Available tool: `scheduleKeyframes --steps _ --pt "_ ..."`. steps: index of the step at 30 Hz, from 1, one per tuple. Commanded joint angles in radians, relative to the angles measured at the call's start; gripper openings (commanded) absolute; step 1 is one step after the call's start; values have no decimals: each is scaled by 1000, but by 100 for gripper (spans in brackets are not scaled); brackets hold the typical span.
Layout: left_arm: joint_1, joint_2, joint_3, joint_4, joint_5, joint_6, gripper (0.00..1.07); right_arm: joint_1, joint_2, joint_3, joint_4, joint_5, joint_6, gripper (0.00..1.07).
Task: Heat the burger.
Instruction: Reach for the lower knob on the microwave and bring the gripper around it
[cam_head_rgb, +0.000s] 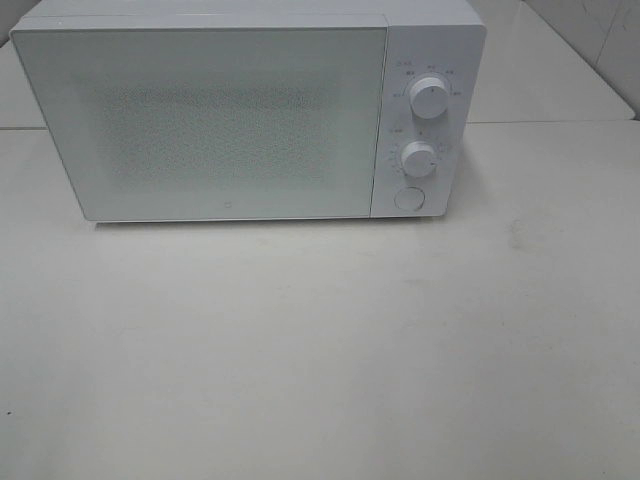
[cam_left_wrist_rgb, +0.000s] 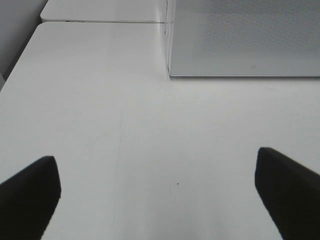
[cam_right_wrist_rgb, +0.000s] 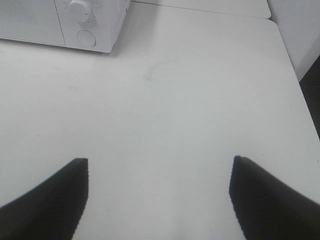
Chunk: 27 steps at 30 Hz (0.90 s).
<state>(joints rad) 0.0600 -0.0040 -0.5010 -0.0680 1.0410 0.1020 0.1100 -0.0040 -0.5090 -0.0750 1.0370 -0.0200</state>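
The burger is out of view in every frame. A white microwave (cam_head_rgb: 250, 110) stands at the back of the white table (cam_head_rgb: 320, 350) with its door shut; its mesh window hides whatever is inside. On its right panel sit two knobs (cam_head_rgb: 430, 97) and a round button (cam_head_rgb: 408, 198). My left gripper (cam_left_wrist_rgb: 157, 172) hovers over bare table in front of the microwave's left corner (cam_left_wrist_rgb: 172, 50), jaws wide apart and empty. My right gripper (cam_right_wrist_rgb: 159, 172) is open and empty too, over the table to the right of the microwave (cam_right_wrist_rgb: 75, 25). Neither arm shows in the exterior high view.
A seam (cam_head_rgb: 560, 122) separates this table from a second white table behind it. The table's right edge (cam_right_wrist_rgb: 295, 85) drops to a dark floor. A tiled wall (cam_head_rgb: 600, 40) rises at the back right.
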Motion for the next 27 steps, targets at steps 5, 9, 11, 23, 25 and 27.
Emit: scheduleKeyframes --steps 5,9,11,23,25,27 --pt "2 -23 3 -14 -3 -4 98 1 -26 3 -6 -5 7 76" --pt "2 -23 3 -14 -3 -4 98 1 -26 3 -6 -5 7 76" --pt "2 -23 3 -14 -3 -4 98 1 -26 3 -6 -5 7 76" --pt "2 -23 3 -14 -3 -4 98 1 -26 3 -6 -5 7 76" --pt "2 -23 3 -14 -3 -4 98 1 -26 3 -6 -5 7 76" --pt "2 -23 3 -14 -3 -4 98 1 -26 3 -6 -5 7 76"
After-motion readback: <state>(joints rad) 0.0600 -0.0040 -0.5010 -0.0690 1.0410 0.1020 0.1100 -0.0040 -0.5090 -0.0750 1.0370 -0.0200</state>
